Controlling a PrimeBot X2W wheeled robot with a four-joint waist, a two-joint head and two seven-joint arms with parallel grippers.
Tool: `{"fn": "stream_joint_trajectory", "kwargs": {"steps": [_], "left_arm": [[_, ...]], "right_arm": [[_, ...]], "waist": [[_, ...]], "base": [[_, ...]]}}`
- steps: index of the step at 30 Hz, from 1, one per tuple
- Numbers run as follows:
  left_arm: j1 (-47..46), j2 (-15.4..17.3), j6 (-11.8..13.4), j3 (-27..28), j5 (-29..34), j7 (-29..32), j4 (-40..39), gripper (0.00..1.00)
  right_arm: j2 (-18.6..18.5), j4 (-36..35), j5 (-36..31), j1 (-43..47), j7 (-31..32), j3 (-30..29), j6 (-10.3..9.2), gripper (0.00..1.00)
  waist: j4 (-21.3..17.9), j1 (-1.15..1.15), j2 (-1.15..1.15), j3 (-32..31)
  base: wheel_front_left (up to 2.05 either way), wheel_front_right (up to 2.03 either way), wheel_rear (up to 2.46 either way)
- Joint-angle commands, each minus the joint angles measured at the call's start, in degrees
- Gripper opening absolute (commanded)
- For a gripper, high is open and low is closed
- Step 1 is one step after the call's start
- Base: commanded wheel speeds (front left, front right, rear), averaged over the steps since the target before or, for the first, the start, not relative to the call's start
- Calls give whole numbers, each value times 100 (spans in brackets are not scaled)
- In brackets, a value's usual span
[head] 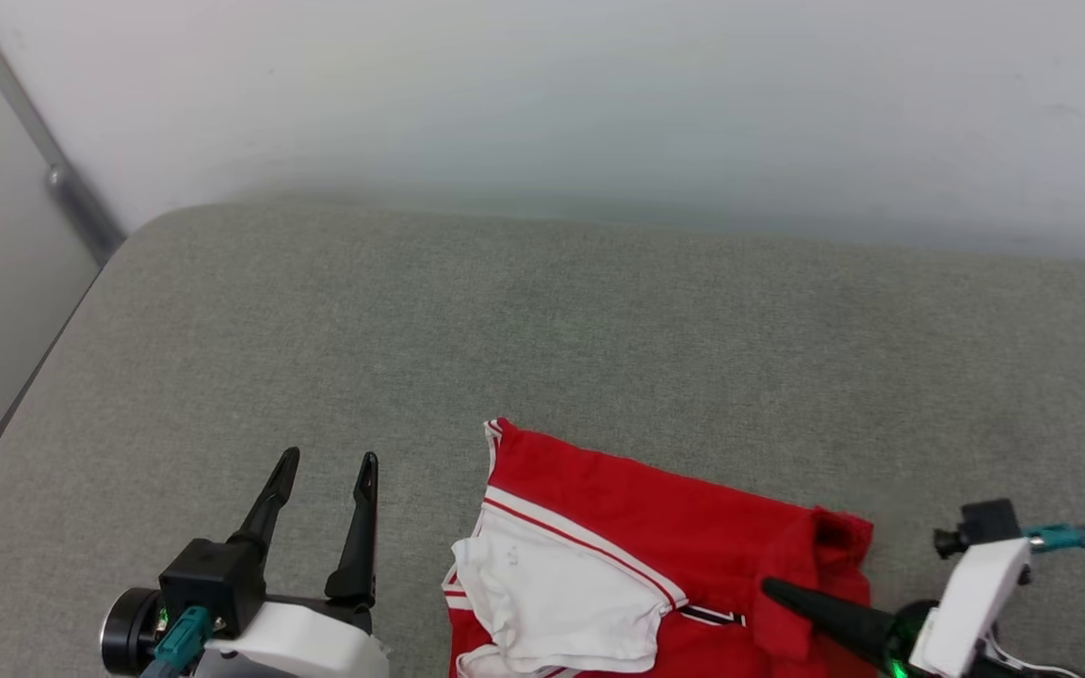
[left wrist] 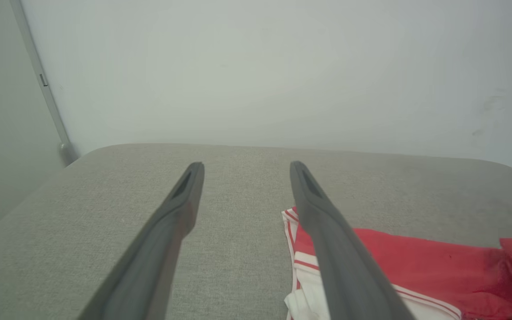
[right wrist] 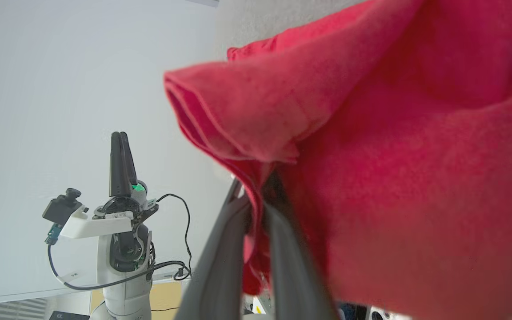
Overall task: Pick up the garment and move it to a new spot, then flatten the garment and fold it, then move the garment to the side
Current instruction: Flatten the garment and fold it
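ok so the garment (head: 655, 527) is lying on the grey cushion (head: 599, 330), bunched up rather than flat, red body with one white sleeve (head: 552, 593) flopped over its near left part and a bit of red-white striped trim (head: 493, 435) poking out at its far left corner. My right gripper (head: 773, 589) comes in at the garment's right edge with both fingers pinched together on a fold of the red cloth there, and that corner is lifted and rolled over on itself. From the right wrist the garment (right wrist: 394, 178) fills the right part of the view and the cloth is squeezed between my right gripper (right wrist: 256, 209) fingers, so yeah, clamped on fabric. My left gripper (head: 329, 461) sits off to the garment's left, not touching it, fingers spread wide with nothing between them, over bare cushion. From the left wrist, my left gripper (left wrist: 246, 166) has the garment (left wrist: 416, 262) just beyond its right finger, striped edge peeking past it. Beyond the garment the cushion runs back to a plain pale wall (head: 599, 94)
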Motion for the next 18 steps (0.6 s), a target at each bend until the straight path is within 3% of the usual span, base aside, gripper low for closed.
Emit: {"fn": "stream_joint_trajectory", "kwargs": {"steps": [1,11,17,18], "left_arm": [[-126,-43,-30,-10,-3,-14,0,100],[-537,-316,-243,-9,35,-130,194,100],[-685,-467,-336,57,70,-174,344,100],[-704,-486,-341,71,83,-179,364,100]], "right_arm": [[12,129,65,-201,-155,265,-1,0],[7,977,774,-1275,-1256,2127,-1,0],[4,1542,693,-1773,-1806,2977,-1,0],[11,1639,670,-1816,-1888,3086,-1,15]], "waist": [[138,0,0,133],[563,0,0,749],[611,0,0,1015],[606,0,0,1042]], "base": [[0,0,0],[0,0,0],[0,0,0],[0,0,0]]}}
